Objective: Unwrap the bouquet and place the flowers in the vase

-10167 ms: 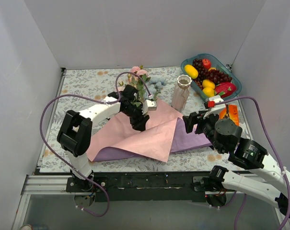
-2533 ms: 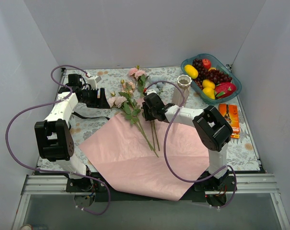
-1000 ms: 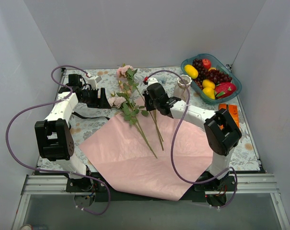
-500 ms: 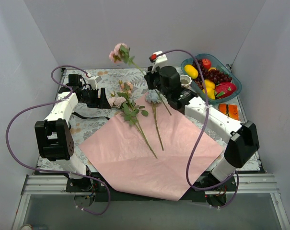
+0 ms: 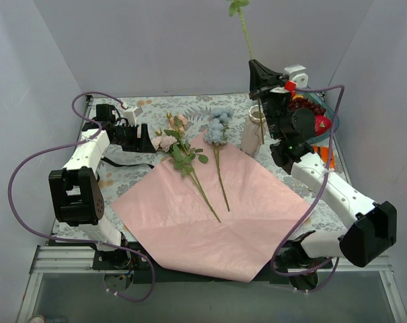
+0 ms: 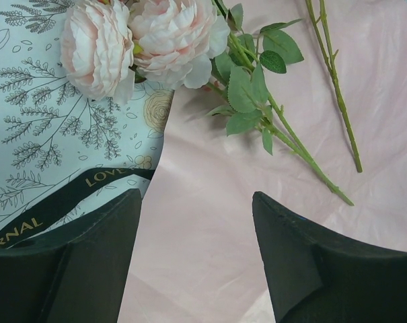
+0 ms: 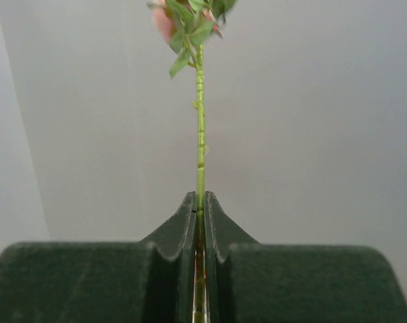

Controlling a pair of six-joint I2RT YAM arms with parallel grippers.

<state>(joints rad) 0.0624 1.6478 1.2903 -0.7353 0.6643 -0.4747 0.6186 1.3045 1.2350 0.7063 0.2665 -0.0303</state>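
Note:
My right gripper (image 5: 253, 69) is raised high above the white ribbed vase (image 5: 253, 133), shut on a green flower stem (image 7: 200, 134). The stem stands upright, its pink bloom (image 7: 164, 20) and leaves at the frame's top. Its lower end hangs by the vase's neck; I cannot tell whether it is inside. The bouquet is undone: the pink wrapping paper (image 5: 210, 208) lies flat, with pink roses (image 5: 171, 132) and a pale blue flower (image 5: 220, 124) at its far edge. My left gripper (image 5: 146, 140) stands open beside the roses (image 6: 142, 33), over the paper and black ribbon (image 6: 89, 192).
A teal bowl of fruit (image 5: 328, 102) sits at the back right, behind my right arm. An orange packet (image 5: 326, 159) lies right of the vase, partly hidden. White walls close the table on three sides. Purple cables loop off both arms.
My right arm has lifted one pink flower off the table, swung it right and turned it upright above the vase. The left arm has moved left and its gripper has opened wider; the other flowers now lie spread out on the paper.

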